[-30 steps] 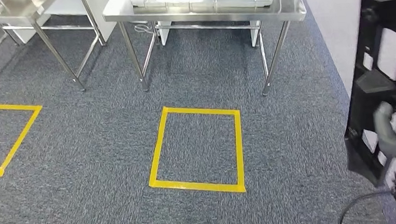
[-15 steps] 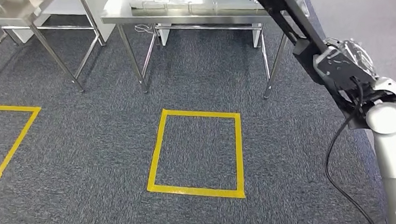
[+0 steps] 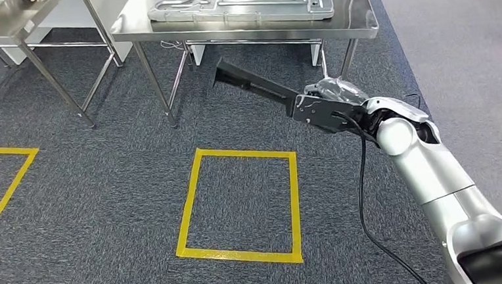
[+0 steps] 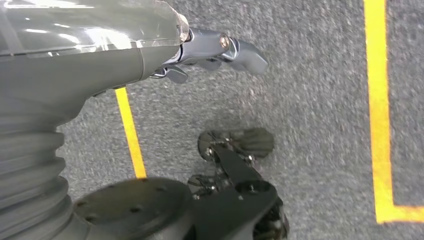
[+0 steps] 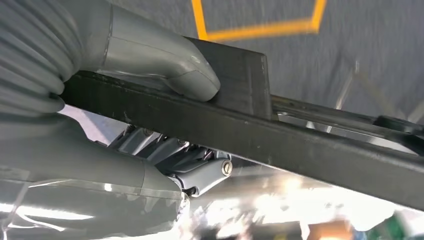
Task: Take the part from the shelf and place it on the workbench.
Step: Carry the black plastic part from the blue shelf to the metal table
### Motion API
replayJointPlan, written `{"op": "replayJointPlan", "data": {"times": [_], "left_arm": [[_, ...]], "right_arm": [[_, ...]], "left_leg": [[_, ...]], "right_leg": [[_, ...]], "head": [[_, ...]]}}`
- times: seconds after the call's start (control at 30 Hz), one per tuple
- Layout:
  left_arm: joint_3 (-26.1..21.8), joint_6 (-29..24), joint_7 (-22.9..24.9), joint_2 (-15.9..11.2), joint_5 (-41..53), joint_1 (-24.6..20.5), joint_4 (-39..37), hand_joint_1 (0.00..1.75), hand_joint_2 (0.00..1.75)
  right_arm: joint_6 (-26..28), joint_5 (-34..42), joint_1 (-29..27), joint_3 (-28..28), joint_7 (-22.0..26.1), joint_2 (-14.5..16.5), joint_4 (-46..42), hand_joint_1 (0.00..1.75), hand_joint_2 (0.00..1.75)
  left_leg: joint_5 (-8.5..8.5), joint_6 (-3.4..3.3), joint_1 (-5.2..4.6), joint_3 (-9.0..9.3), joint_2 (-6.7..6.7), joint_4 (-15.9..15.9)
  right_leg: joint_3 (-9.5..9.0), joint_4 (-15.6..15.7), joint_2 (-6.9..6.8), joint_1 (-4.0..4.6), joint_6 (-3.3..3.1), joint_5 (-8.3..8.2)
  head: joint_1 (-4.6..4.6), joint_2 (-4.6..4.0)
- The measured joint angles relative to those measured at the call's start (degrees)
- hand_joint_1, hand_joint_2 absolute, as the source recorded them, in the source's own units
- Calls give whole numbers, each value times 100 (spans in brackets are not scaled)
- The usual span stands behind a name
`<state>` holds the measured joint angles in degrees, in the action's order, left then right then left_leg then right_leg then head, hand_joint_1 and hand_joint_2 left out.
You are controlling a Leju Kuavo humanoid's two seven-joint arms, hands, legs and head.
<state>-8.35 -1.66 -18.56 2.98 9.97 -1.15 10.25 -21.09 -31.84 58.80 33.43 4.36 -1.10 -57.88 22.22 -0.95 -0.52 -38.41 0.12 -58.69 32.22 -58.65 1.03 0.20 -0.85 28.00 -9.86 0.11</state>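
Observation:
My right hand [image 3: 328,104] grips a long black part [image 3: 255,84] that sticks out to the left in front of the steel workbench [image 3: 359,23], below its top. Up close in the right wrist view, the thumb [image 5: 165,60] presses on the black part [image 5: 280,140] and the fingers [image 5: 170,155] wrap it from the other side. My left hand [image 4: 210,47] hangs over the carpet with its fingers loosely curled and nothing in them.
A grey moulded tray [image 3: 240,1] lies on the workbench top. A second steel table [image 3: 10,18] stands at the far left. Yellow tape squares [image 3: 239,202] mark the grey carpet. A black cable [image 3: 370,200] hangs along my right arm.
The whole view has shifted as I turned and moved toward the workbench. My right arm swung the black part from upright at the right down and left, level before the workbench.

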Motion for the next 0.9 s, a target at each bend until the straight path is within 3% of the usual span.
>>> {"op": "replayJointPlan", "data": {"times": [0.07,0.13,0.23,0.27,0.3,0.37,0.43,0.57,0.63,0.73,0.77,0.8,0.83,0.9], "left_arm": [[-3,2,31,1,7,0,0,0,175],[-8,-12,55,4,3,-10,0,0,175],[-15,-45,67,10,1,-26,0,0,175],[-16,-53,68,13,1,-22,0,0,175],[-16,-60,69,17,-2,-14,0,0,175],[-20,-77,58,32,-5,9,0,0,175],[-27,-91,36,46,-1,19,0,0,175],[-47,-84,-2,54,22,18,0,0,175],[-48,-67,-12,54,28,16,0,0,175],[-48,-48,-25,58,50,24,0,0,175],[-48,-43,-29,58,67,32,0,0,175],[-48,-39,-36,58,89,41,0,0,175],[-48,-37,-42,58,107,51,0,0,175],[-48,-32,-54,58,131,66,-1,0,175]], "right_arm": [[-175,-32,86,202,-16,167,79,175,175],[-162,-153,149,367,-67,311,109,175,175],[-34,-364,194,617,-146,444,120,175,175],[-4,-432,187,688,-168,465,125,175,175],[40,-535,181,748,-196,479,125,175,175],[216,-975,200,862,-265,496,83,175,175],[397,-1653,275,981,-301,495,-14,175,175],[339,-2702,421,1177,-71,404,-309,175,175],[329,-3012,519,1227,168,305,-430,175,175],[481,-3353,678,1304,563,110,-574,175,175],[548,-3434,712,1323,675,40,-610,175,175],[607,-3502,741,1335,770,-29,-642,175,175],[648,-3551,775,1338,838,-86,-670,175,175],[709,-3614,883,1341,917,-178,-715,175,175]], "left_leg": [[-27,-23,30,65,2,63],[-11,-67,73,145,10,134],[82,-103,81,241,2,146],[122,-97,86,286,-9,141],[165,-85,92,334,-22,130],[271,-45,103,425,-42,85],[370,15,86,460,-47,23],[461,150,82,492,-24,17],[620,206,97,397,-16,-240],[1022,252,121,-178,-15,-1325],[1035,258,124,-341,-14,-1570],[934,257,124,-412,-14,-1611],[720,246,124,-373,-14,-1417],[234,197,114,-93,-17,-676]], "right_leg": [[-13,-2,-11,13,61,57],[121,-299,-34,13,110,225],[763,-1386,-55,-51,174,590],[924,-1588,-60,-74,195,572],[984,-1570,-68,-94,210,432],[833,-942,-93,-121,218,-102],[608,-293,-112,-108,193,-420],[493,-66,-71,-93,69,-366],[418,-23,-70,-115,-4,-339],[323,-10,-74,-106,-60,-265],[282,-11,-70,-100,-61,-232],[233,-11,-64,-96,-55,-195],[175,-12,-56,-94,-46,-156],[60,-7,-38,-89,-14,-74]], "head": [[1,1],[2,1],[1,1],[1,0],[2,0],[2,-1],[1,0],[-2,0],[-3,-1],[-4,-1],[-4,-1],[-4,-1],[-4,0],[-3,0]]}}
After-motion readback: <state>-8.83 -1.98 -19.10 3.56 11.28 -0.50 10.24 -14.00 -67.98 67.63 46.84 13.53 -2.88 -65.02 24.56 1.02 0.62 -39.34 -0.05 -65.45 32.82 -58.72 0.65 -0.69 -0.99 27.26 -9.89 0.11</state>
